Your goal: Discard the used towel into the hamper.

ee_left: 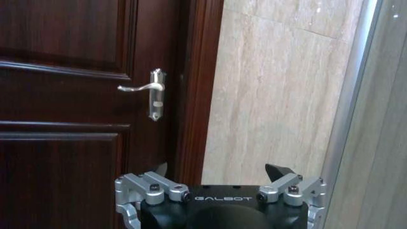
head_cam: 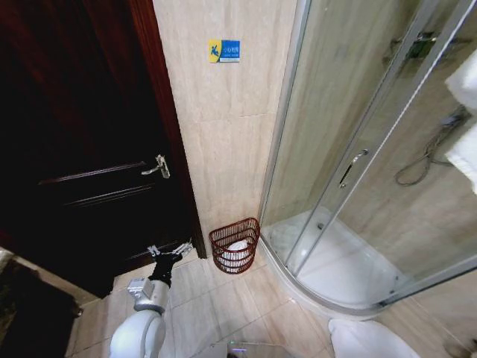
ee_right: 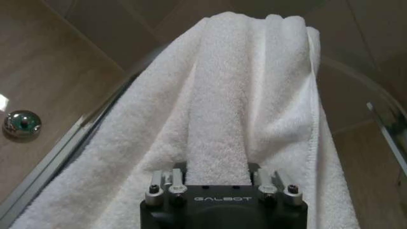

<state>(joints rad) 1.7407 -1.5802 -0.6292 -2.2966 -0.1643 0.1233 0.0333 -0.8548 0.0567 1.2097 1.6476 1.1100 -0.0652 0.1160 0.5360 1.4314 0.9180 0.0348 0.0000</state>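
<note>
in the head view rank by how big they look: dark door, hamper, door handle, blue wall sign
1. dark door
2. hamper, though it stands lower and farther off on the floor
3. blue wall sign and door handle look alike, so I would not rank them

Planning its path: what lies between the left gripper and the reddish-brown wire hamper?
The dark door frame and a strip of beige wall separate the left gripper from the reddish-brown wire hamper in the head view.

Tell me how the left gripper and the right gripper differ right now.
The left gripper has open, empty jaws; the right gripper has jaws closing on a white towel. The left gripper faces a dark wooden door, beside the hamper; the right gripper faces the towel. Both are black with silver fittings.
</note>
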